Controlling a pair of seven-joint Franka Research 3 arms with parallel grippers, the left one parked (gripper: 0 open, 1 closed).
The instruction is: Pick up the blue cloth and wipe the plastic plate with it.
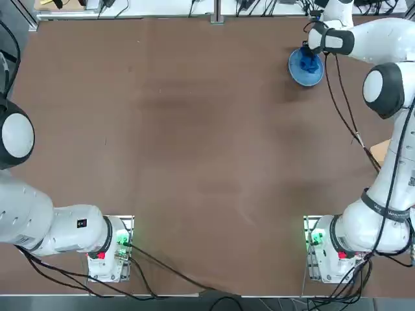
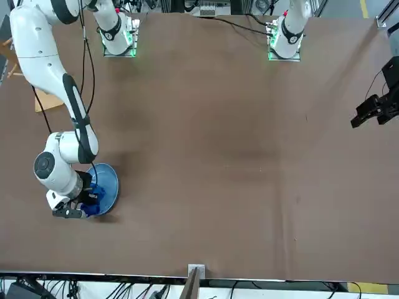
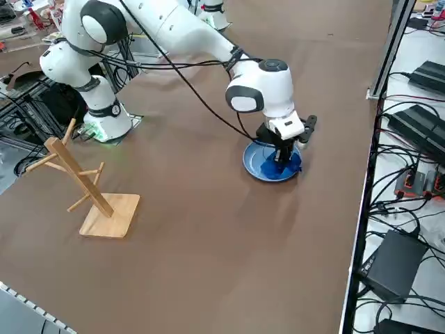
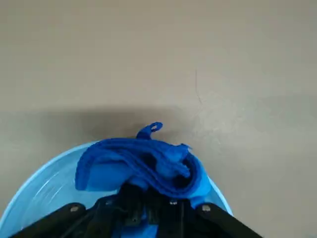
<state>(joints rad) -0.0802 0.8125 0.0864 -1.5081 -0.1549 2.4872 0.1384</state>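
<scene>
We see the wide brown counter (image 1: 194, 162) first; on it, well apart from the small round light sky-blue plastic plate (image 3: 254, 161), stands a wooden peg rack on a flat base (image 3: 90, 191). The right gripper (image 3: 281, 158) hangs directly over the plate, its jaws pinching the crumpled deep royal-blue fabric cloth (image 4: 148, 163), which is bunched on the plate's surface

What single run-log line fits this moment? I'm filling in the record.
phase: wiping | right gripper: shut on blue cloth | cloth: on plastic plate
</scene>
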